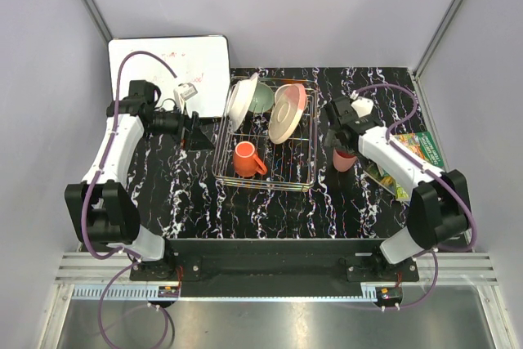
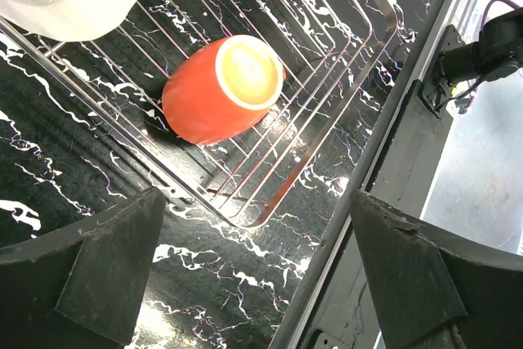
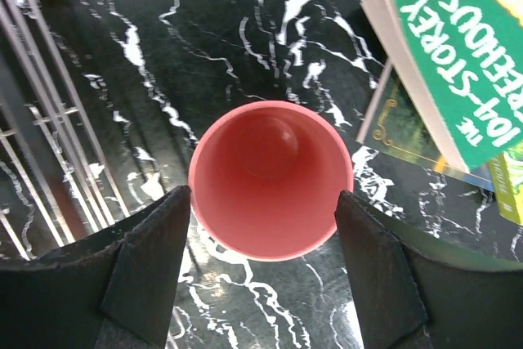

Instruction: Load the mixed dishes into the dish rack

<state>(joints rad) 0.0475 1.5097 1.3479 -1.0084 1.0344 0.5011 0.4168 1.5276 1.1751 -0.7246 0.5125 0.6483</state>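
The right hand [image 3: 263, 202] straddles the pink cup [image 3: 270, 173], grip unclear, beside book [image 3: 458, 63] reading "104-STOREY".

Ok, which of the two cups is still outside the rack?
The small pink cup, standing upright beside the rack between the right gripper's jaws. The orange mug already stands upside down inside the rack.
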